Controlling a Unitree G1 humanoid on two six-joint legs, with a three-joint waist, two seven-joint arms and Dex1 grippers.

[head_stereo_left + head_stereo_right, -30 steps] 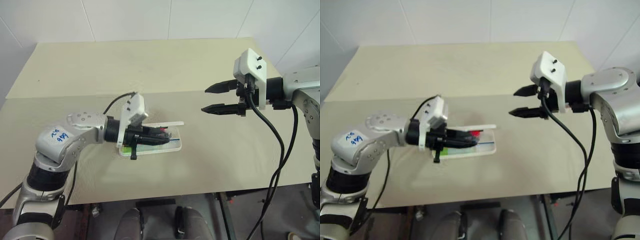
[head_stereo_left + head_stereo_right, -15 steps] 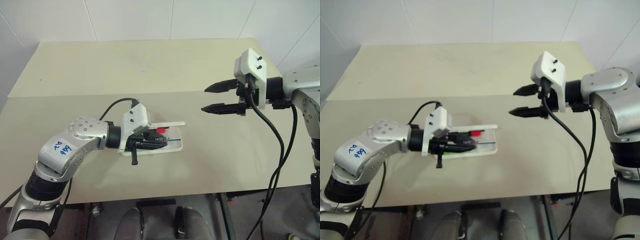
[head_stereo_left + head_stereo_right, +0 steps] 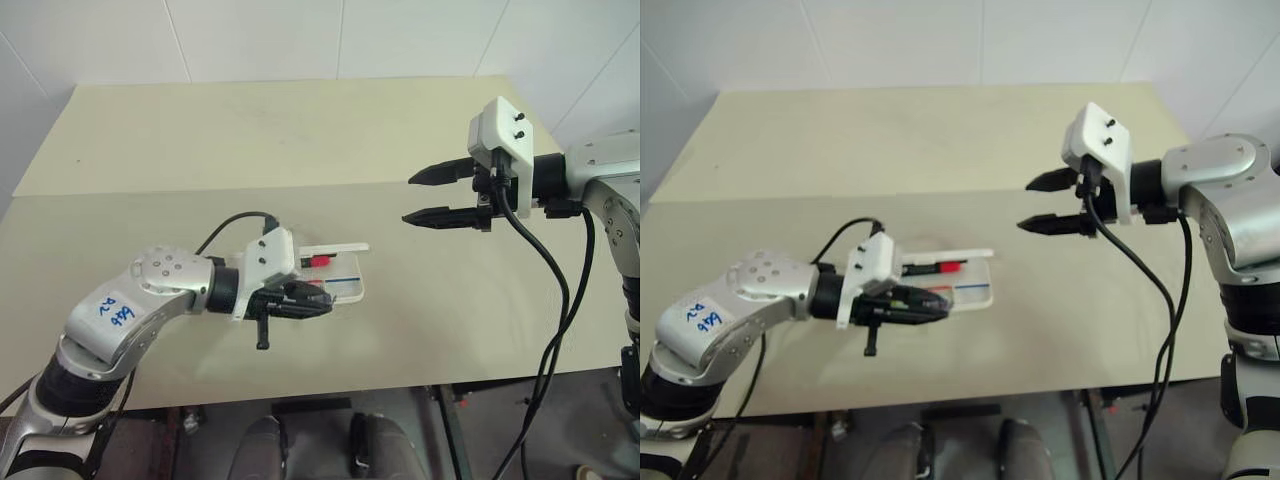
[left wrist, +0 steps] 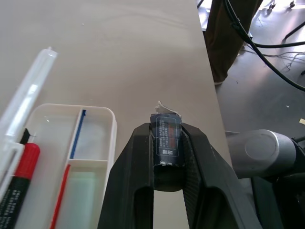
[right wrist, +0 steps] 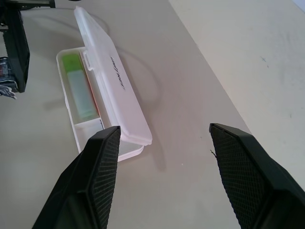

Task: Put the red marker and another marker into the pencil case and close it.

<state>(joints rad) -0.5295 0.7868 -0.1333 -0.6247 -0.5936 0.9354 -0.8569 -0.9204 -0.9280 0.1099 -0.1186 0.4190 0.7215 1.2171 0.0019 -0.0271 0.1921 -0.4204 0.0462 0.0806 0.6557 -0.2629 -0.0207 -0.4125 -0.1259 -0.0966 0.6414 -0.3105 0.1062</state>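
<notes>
The white pencil case (image 3: 345, 290) lies open mid-table, its lid (image 5: 116, 86) standing up along the far side. Inside, the red marker (image 4: 21, 167) rests by the lid, and the light green marker (image 5: 78, 90) lies in the long compartment beside a thin red-blue stripe (image 4: 76, 138). My left gripper (image 3: 322, 303) hovers just in front of the case's near side, shut on a small dark labelled block (image 4: 166, 143). My right gripper (image 3: 425, 197) hangs open and empty, high above the table's right part, well away from the case.
The beige table (image 3: 300, 140) has a seam running across its middle, and its near edge (image 3: 330, 395) lies close below the left arm. A black cable (image 3: 550, 280) droops from the right wrist. The floor past the table's right edge holds cables (image 4: 267, 38).
My left gripper has drawn back from over the case towards the table's near edge, uncovering the red marker inside. The right arm and the case have stayed put.
</notes>
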